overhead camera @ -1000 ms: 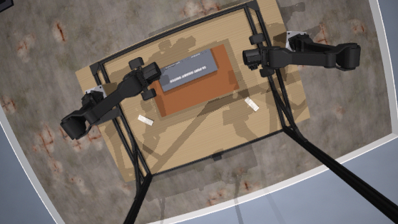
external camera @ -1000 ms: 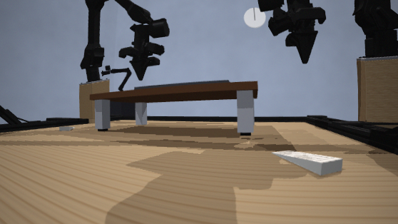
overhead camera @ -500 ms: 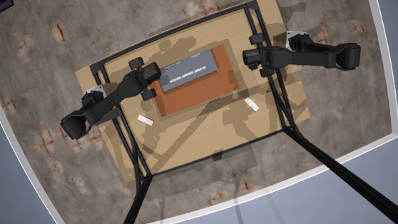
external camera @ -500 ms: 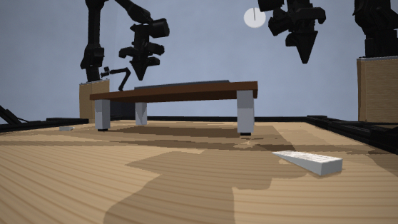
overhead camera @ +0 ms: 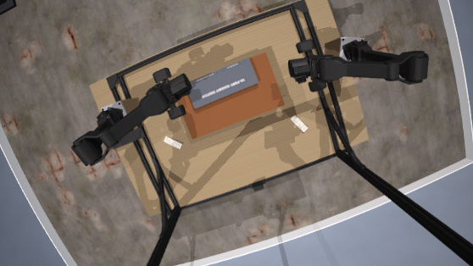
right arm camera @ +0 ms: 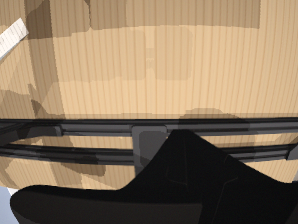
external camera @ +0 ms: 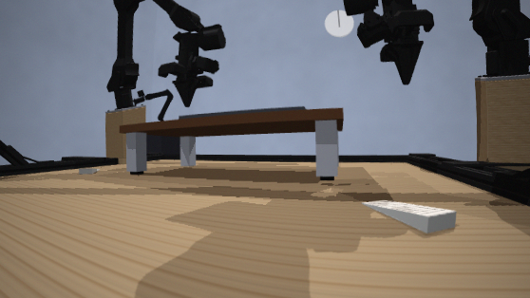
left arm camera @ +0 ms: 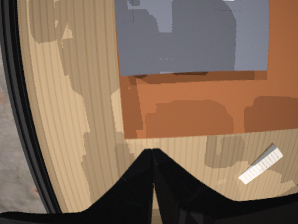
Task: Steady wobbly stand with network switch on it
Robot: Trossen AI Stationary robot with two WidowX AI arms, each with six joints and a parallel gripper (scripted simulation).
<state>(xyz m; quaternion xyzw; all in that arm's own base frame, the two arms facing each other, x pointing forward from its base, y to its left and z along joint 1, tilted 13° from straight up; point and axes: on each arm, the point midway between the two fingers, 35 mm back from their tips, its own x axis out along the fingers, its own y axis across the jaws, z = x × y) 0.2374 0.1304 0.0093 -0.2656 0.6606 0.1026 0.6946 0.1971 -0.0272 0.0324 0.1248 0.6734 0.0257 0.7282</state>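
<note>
Nearby, a black frame [overhead camera: 407,201] [external camera: 285,158] [left arm camera: 14,100] [right arm camera: 100,130] surrounds the stand [overhead camera: 237,114] [external camera: 237,124] [left arm camera: 200,100], one wedge [overhead camera: 173,142] [external camera: 88,171] [left arm camera: 261,165] and another wedge [overhead camera: 299,124] [external camera: 413,214] [right arm camera: 11,39]; both arms' jaws are closed, empty.

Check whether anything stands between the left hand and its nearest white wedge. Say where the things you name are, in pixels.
Nothing visible stands between the left hand [overhead camera: 171,93] [external camera: 188,105] [left arm camera: 152,150] and that white wedge [overhead camera: 173,142] [external camera: 88,171] [left arm camera: 261,165]; the stand's orange-brown board [overhead camera: 237,112] [external camera: 228,124] [left arm camera: 200,92] lies alongside.

Black metal rails [overhead camera: 203,36] [external camera: 294,157] [left arm camera: 31,150] [right arm camera: 240,125] frame the bench [overhead camera: 229,169] [external camera: 142,228] [left arm camera: 45,100] [right arm camera: 225,75]; rust-coloured marks stain the grey floor [overhead camera: 127,237]; a round white disc [external camera: 339,27] shows against the blue-grey wall [external camera: 275,57].
</note>
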